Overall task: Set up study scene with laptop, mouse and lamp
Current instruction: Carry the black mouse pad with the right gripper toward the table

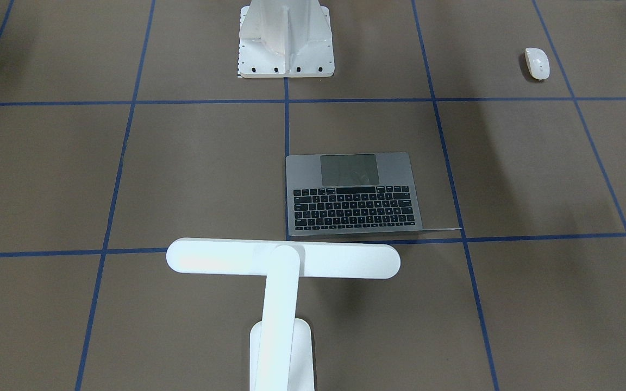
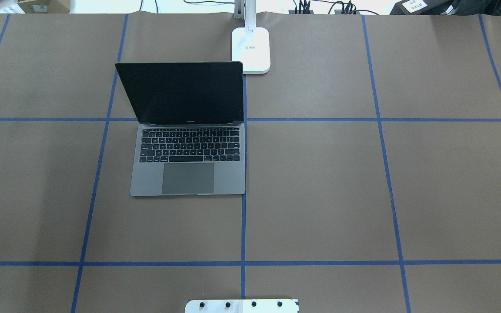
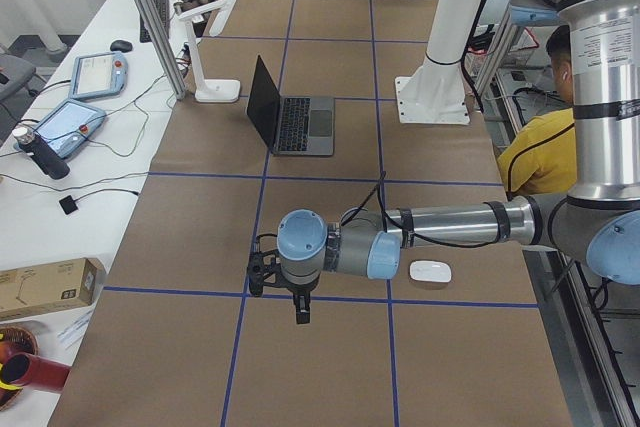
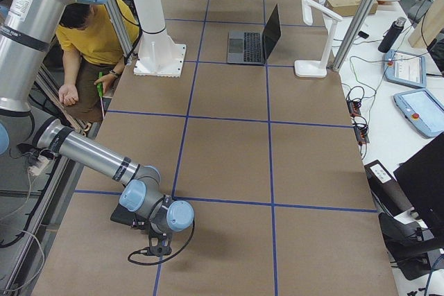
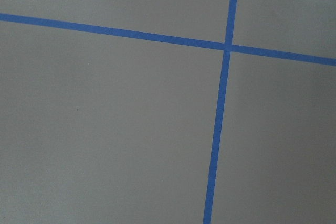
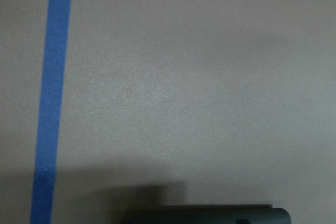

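Lamp: the white T-shaped desk lamp (image 1: 283,259) is closest to you in the front-facing view. It is smooth plastic, with a bar head rounded at both ends, a straight arm and a rounded base. The bar's long axis runs along the table's length, and the arm leans from the base toward the robot. The base stands at the far table edge on the centre tape line, just beyond the laptop's lid.

Laptop: the slim space-grey metal laptop (image 2: 189,150) is open, with a dark screen and black keys. The trackpad faces the robot and the hinge faces away. Its long axis runs along the table, and it lies on the robot's left half with its edge just beside the centre tape.

Mouse: the small glossy white oval mouse (image 1: 537,63) lies flat near the robot's edge on the left side, well apart from the laptop. Its long axis runs roughly from the robot toward you.

Left gripper: the left gripper (image 3: 262,269) is raised over a tape crossing, near the mouse. It shows only in the side view, so you cannot tell whether the fingers are apart or together.

Right gripper: the right gripper (image 4: 158,244) is low at a black object at the opposite end. Its finger state cannot be told either.

Table: the brown paper-covered table (image 2: 320,195) is matt and gridded with blue tape.

Pedestal: the white flanged metal pedestal (image 1: 286,41) is bolted down at the robot's side.
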